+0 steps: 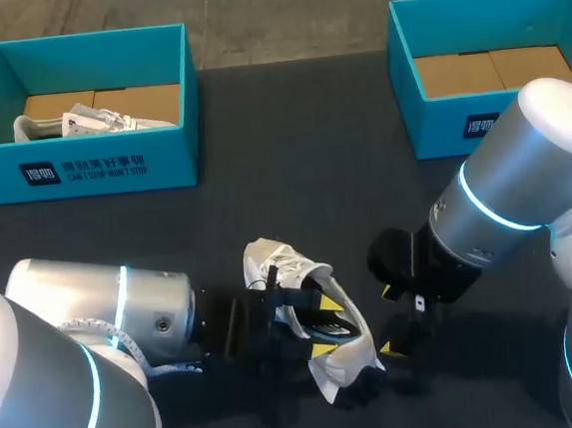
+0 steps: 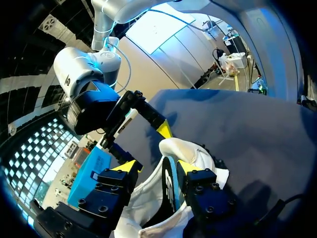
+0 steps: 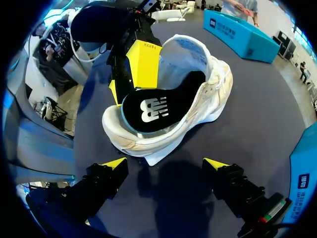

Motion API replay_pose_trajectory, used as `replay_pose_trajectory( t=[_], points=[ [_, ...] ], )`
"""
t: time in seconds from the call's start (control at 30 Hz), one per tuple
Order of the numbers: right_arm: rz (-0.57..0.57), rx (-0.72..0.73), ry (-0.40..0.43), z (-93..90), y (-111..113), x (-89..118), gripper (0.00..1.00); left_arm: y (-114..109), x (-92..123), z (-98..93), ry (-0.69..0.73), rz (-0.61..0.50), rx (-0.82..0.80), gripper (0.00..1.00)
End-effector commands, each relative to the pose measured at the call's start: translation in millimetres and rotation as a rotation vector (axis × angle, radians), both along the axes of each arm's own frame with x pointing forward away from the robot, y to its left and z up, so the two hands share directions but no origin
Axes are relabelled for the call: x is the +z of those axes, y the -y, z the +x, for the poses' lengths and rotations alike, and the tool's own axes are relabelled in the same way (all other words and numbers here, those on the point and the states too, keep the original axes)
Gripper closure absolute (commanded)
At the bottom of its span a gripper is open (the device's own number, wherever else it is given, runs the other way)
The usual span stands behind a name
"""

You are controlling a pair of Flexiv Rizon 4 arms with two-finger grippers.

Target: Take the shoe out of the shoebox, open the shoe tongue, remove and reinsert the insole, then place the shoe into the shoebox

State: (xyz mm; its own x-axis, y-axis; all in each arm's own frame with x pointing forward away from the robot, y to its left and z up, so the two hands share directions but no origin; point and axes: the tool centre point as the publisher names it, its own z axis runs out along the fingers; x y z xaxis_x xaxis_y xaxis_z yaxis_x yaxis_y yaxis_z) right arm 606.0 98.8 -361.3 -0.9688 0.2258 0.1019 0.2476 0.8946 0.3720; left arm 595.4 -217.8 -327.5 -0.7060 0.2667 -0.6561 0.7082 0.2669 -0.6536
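The shoe (image 3: 208, 99) lies on the table (image 3: 247, 134) just ahead of the right claw (image 3: 166, 162), which gapes wide and holds nothing. The left claw (image 2: 156, 167) looks clamped on the shoe's side wall, one tip either side. I judge it light and soft: the upper will buckle, so pinch the stiffer heel. The insole (image 3: 148, 111) looks thin and floppy; take its heel edge

Desk (image 1: 301, 153): one, before me. Dark charcoal top, matte and flat, spanning the head view from side to side. Evenly lit; soft shadows on its near part.
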Motion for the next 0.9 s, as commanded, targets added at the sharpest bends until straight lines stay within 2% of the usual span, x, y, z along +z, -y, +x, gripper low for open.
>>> replay_pose_trajectory(
  t=[0.03, 0.27, 0.37, 0.47, 0.5, 0.57, 0.67, 0.73, 0.9],
  points=[
    [0.001, -0.001, 0.002, -1.1, -0.1, -0.9, 0.00, -17.0, 12.3, -4.9, -0.001, 0.021, -0.015, 0.47],
    [0.001, -0.001, 0.002, -1.1, -0.1, -0.9, 0.00, -31.3, 26.9, -9.0, 0.020, 0.054, -0.027, 0.47],
    [0.001, -0.001, 0.002, -1.1, -0.1, -0.9, 0.00, -38.0, 32.6, -12.0, 0.041, 0.108, -0.056, 0.42],
    [0.001, -0.001, 0.002, -1.1, -0.1, -0.9, 0.00, -44.2, 38.0, -13.5, 0.056, 0.143, -0.068, 0.45],
    [0.001, -0.001, 0.002, -1.1, -0.1, -0.9, 0.00, -45.7, 40.4, -13.1, 0.063, 0.156, -0.067, 0.51],
    [0.001, -0.001, 0.002, -1.1, -0.1, -0.9, 0.00, -48.0, 42.2, -12.3, 0.074, 0.188, -0.076, 0.57],
    [0.001, -0.001, 0.002, -1.1, -0.1, -0.9, 0.00, -50.6, 45.0, -10.6, 0.078, 0.223, -0.088, 0.78],
    [0.003, 0.019, 0.003, -0.8, 0.4, 0.4, 0.00, -51.5, 46.4, -10.2, 0.079, 0.254, -0.106, 1.00],
    [0.017, 0.049, 0.001, -3.4, 21.3, 16.2, 0.00, -53.2, 46.1, -11.8, 0.065, 0.328, -0.155, 1.00]
  ],
)
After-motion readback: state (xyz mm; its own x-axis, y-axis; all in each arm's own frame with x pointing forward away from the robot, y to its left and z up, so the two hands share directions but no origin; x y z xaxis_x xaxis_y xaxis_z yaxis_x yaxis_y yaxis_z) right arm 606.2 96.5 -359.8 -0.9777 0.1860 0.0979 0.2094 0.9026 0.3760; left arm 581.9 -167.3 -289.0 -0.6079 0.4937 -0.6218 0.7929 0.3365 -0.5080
